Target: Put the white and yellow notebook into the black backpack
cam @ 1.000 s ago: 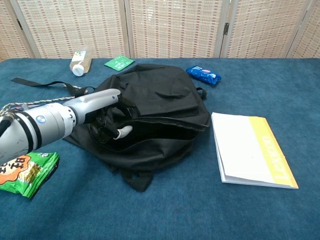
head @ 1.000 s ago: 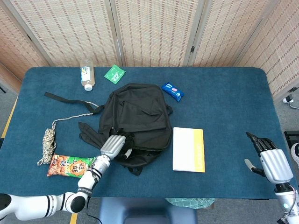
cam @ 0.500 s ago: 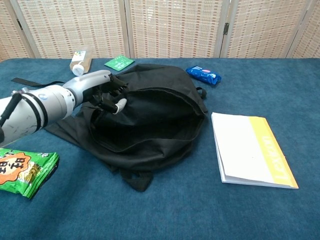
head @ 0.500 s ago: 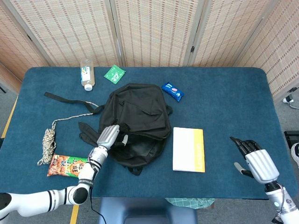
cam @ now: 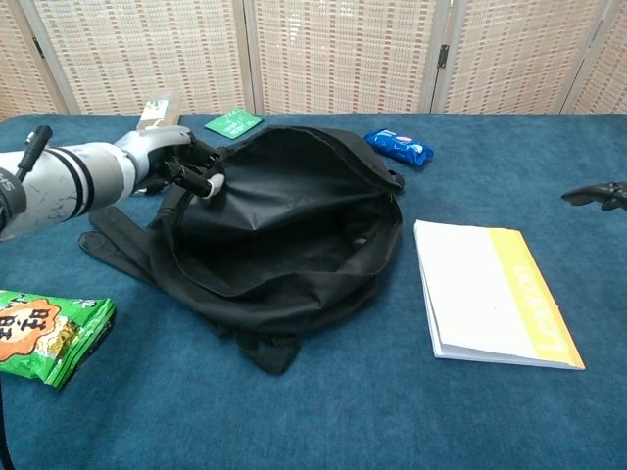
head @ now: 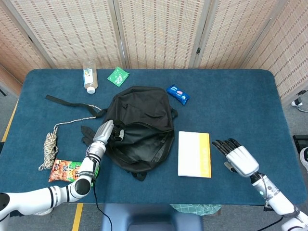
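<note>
The black backpack point(head: 139, 126) lies mid-table with its mouth pulled wide open point(cam: 284, 230). My left hand point(head: 105, 132) grips the upper edge of the opening at the bag's left side and holds it raised; the chest view shows the same left hand point(cam: 176, 166) pinching the rim. The white and yellow notebook point(head: 194, 154) lies flat just right of the bag, also seen as the notebook point(cam: 490, 294) in the chest view. My right hand point(head: 238, 158) hovers right of the notebook with fingers spread and empty. Only the fingertips point(cam: 596, 194) of that hand show in the chest view.
A plastic bottle point(head: 89, 76), a green packet point(head: 118, 76) and a blue packet point(head: 177, 94) lie behind the bag. A rope point(head: 49, 144), a black strap point(head: 67, 102) and a snack bag point(head: 71, 169) lie to its left. Woven screens stand behind the table.
My left hand has pulled the bag's opening edge up and back to the left, spreading the mouth wide. My right hand has moved left, closer to the notebook.
</note>
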Available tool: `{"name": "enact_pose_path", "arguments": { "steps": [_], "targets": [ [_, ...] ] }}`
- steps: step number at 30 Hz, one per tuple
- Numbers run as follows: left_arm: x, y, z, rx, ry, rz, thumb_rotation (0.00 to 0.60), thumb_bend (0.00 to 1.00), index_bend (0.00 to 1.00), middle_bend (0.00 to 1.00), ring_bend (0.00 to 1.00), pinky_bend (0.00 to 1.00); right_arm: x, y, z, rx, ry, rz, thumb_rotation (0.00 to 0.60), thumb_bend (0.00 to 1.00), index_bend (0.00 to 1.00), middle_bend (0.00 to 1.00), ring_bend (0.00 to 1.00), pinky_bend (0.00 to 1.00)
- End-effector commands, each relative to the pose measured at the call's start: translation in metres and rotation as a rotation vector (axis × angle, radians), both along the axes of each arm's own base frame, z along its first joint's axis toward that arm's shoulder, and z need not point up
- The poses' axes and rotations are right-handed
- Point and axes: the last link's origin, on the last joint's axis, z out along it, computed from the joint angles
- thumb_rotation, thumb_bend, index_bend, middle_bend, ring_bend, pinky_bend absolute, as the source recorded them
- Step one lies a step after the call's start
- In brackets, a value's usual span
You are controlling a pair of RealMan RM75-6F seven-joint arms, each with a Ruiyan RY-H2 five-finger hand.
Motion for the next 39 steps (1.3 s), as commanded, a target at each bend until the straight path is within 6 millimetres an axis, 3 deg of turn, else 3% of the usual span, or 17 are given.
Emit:
{"name": "enact_pose_path", "arguments": {
  "steps": [1, 9, 39],
  "targets": [
    [-0.002, 0.003, 0.001, -0.011, 0.0, 0.024, 0.6, 0.65, 0.65, 0.36, 0.31, 0.05, 0.004, -0.011, -0.022, 0.047, 0.005, 0.057, 0.6, 0.33, 0.13, 0.16, 0.22, 0.18],
    [0.0, 0.001, 0.0, -0.043, -0.006, 0.042, 0.6, 0.65, 0.64, 0.36, 0.3, 0.04, -0.001, -0.019, -0.039, 0.101, 0.029, 0.118, 0.6, 0.25, 0.15, 0.15, 0.18, 0.11],
    [-0.006, 0.002, -0.005, -0.058, -0.005, 0.063, 0.6, 0.65, 0.62, 0.35, 0.28, 0.04, 0.0, -0.034, -0.058, 0.103, 0.056, 0.137, 0.6, 0.25, 0.15, 0.15, 0.19, 0.11]
  ]
}}
